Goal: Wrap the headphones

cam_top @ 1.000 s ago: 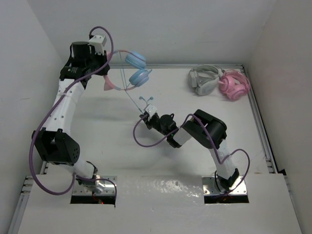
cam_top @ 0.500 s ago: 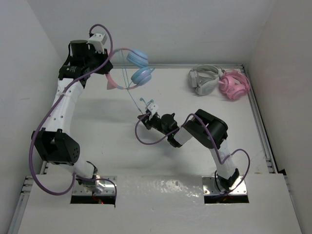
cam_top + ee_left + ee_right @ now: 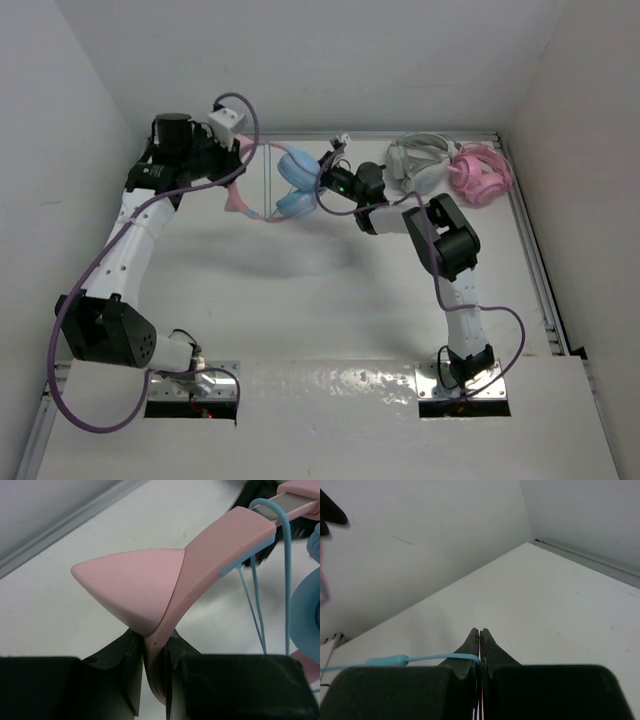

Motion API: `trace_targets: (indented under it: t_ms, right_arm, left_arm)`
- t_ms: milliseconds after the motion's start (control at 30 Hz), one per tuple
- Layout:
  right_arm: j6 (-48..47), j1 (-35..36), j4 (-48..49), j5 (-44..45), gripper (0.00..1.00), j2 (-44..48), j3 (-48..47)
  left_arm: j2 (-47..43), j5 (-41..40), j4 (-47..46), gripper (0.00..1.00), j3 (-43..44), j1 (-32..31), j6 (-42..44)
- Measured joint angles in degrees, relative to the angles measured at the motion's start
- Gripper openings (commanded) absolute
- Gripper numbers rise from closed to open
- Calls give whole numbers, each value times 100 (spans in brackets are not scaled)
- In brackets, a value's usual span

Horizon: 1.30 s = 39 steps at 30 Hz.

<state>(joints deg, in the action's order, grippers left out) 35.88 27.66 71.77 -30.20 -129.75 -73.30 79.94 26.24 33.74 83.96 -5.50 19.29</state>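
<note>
At the far edge of the table (image 3: 300,290), left of its middle, the headphones (image 3: 296,170) hang in the air between the two arms.

Hard to make out:
- Top view: the left claw (image 3: 236,172) is mostly hidden by its own wrist and the pink headband (image 3: 240,198). The right claw (image 3: 324,176) sits tight beside the upper cup, its tips lost against the dark wrist.
- The cable (image 3: 265,180) shows there only as two thin lines left of the cups. Its plug end cannot be found in any view.
- Left wrist view: the nearer cup (image 3: 305,615) is cut off at the right edge.
- Right wrist view: the headphones show, if at all, only as a blurred pink-blue sliver at the left edge.

Grips:
- Left claw (image 3: 152,650) clenched on the headband (image 3: 200,575), just below a pointed ear bump (image 3: 130,587).
- Right claw (image 3: 480,645) pressed closed, the cable (image 3: 420,658) pinched at its tips and trailing left.

Counts:
- Headphones: three. One held, with two light blue cups. The other two, a grey-white pair (image 3: 418,165) and a pink pair (image 3: 480,172), lie touching at the far right corner.
- Cable lines crossing the left wrist view: three (image 3: 287,580).
- Arms: two, each with one claw.
</note>
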Motion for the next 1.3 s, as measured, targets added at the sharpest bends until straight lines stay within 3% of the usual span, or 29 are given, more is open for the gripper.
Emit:
trace_targets:
  t_ms: [167, 433, 767, 833, 967, 1000, 1033, 1300]
  right_arm:
    - [-426, -74, -1250, -706, 0, 402, -332]
    - [-1515, -76, -3536, -1353, 0, 1054, -560]
    - [-2870, -28, -6166, -964, 0, 1816, -979]
    - [-3132, 37, -6520, -557, 10, 1843, -1029]
    - [-3558, 179, -6540, 612, 10, 1919, -1078]
    - [-3591, 195, -6520, 789, 9, 1923, -1134]
    - [-3613, 201, -6494, 953, 0, 1917, -1209]
    - [-3488, 225, -5672, 1056, 0, 1456, -1322]
  left_arm:
    - [24, -216, -11, 0, -787, -262, 892]
    - [144, -568, -205, 0, -1093, -680, 1661]
    - [824, -1244, -570, 0, -1200, -953, 1867]
    - [890, -1338, -588, 0, -1200, -1040, 1886]
    - [992, -1388, -35, 0, -1224, -1174, 2184]
    - [1029, -1338, 133, 0, -1239, -1182, 2210]
    - [1054, -1266, 278, 0, -1239, -1182, 2212]
    - [826, -1311, 417, 0, -1344, -1222, 2197]
